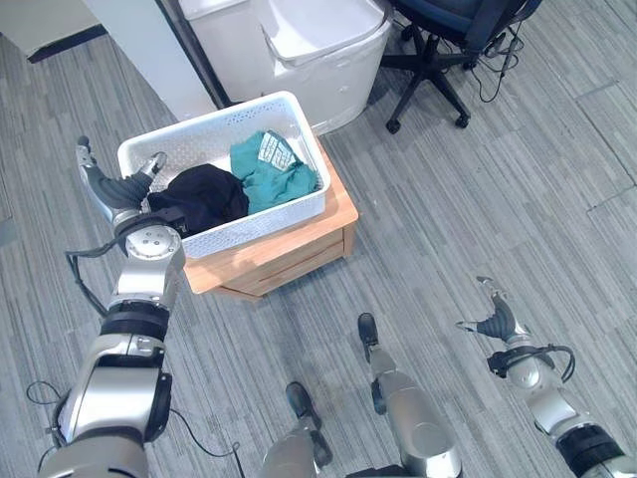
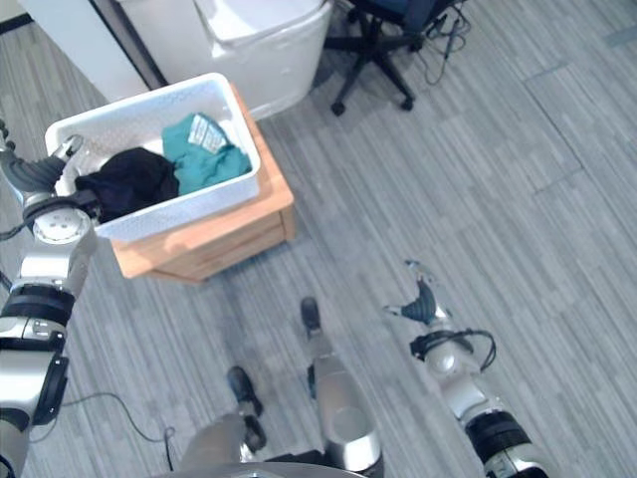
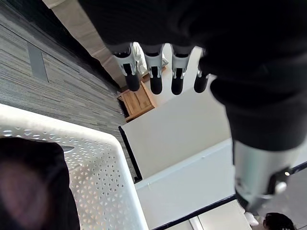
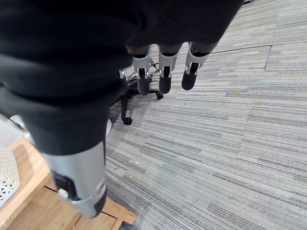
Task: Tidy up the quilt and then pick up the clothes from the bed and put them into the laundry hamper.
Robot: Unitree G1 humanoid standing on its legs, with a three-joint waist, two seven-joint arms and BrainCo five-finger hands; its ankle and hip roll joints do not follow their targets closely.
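A white perforated laundry hamper stands on a low wooden cabinet. Inside lie a black garment and a teal garment. My left hand hovers at the hamper's left edge beside the black garment, fingers straight and holding nothing. The hamper's rim and the black garment show in the left wrist view. My right hand hangs low at the right over the grey floor, fingers straight and empty.
A white bin stands behind the hamper. A black office chair with cables sits at the back right. A white panel rises at the back left. Grey plank floor spreads to the right.
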